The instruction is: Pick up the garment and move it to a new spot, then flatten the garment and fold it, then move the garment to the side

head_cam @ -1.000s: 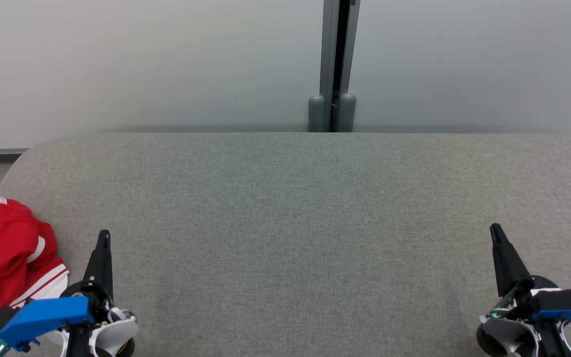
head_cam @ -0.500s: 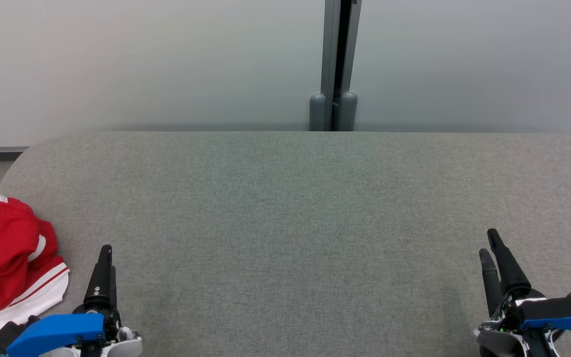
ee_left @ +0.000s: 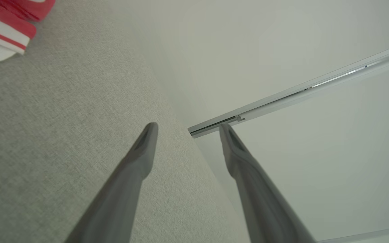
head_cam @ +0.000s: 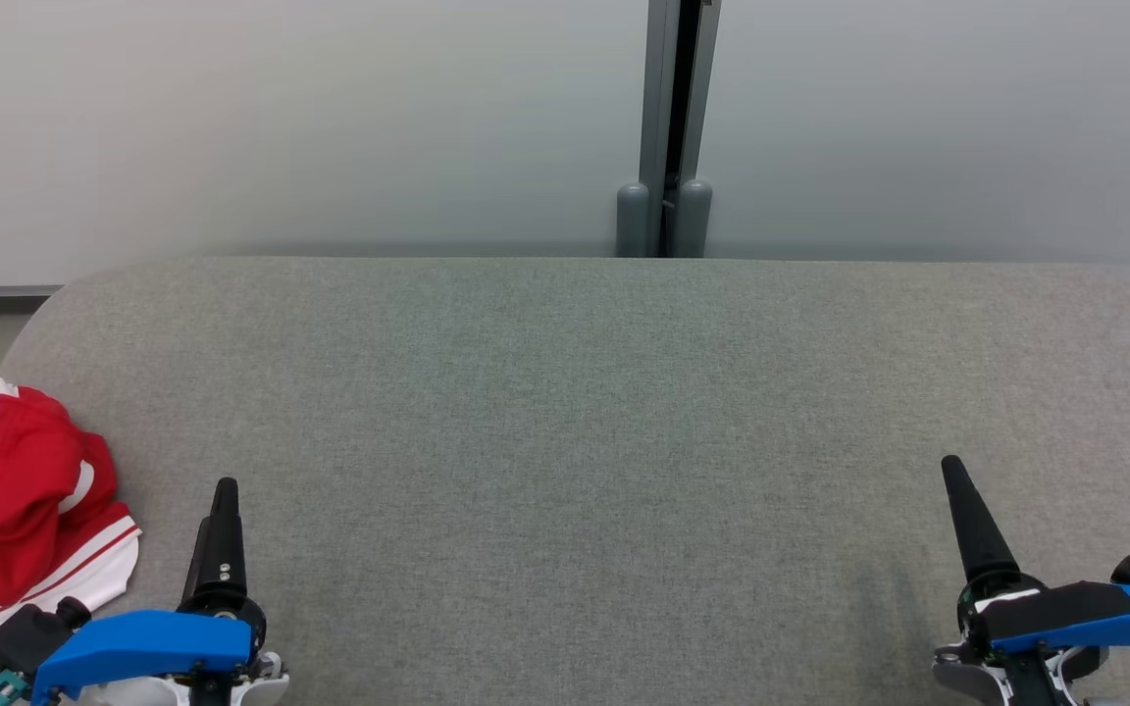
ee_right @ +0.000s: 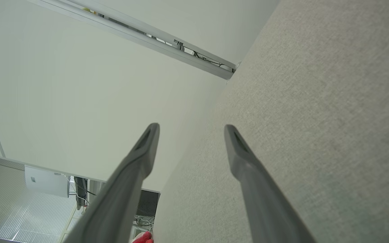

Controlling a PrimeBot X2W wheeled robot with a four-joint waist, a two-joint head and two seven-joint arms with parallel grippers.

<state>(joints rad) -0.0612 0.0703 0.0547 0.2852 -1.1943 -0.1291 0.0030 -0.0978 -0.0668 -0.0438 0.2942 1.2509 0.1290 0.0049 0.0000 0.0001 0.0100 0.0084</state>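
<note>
A crumpled red and white garment (head_cam: 21,515) lies at the far left edge of the grey fabric table (head_cam: 585,412). Its striped hem also shows in the left wrist view, garment (ee_left: 2,25), at the top left corner. My left gripper (head_cam: 224,490) hovers over the table just right of the garment, apart from it. In its wrist view the left gripper (ee_left: 187,128) is open with nothing between the fingers. My right gripper (head_cam: 952,471) is at the lower right, far from the garment. Its wrist view shows the right gripper (ee_right: 191,128) open and empty too.
A pale wall (head_cam: 281,118) with a grey vertical post (head_cam: 668,127) stands right behind the table's far edge. The table's rounded left corner (head_cam: 30,324) drops off beside the garment. A small red patch (ee_right: 144,237) shows at the bottom of the right wrist view.
Both grippers have gone from shut to open. Both have drawn back slightly toward the bottom of the head view, the left one shifting a little right. The garment has not moved.
</note>
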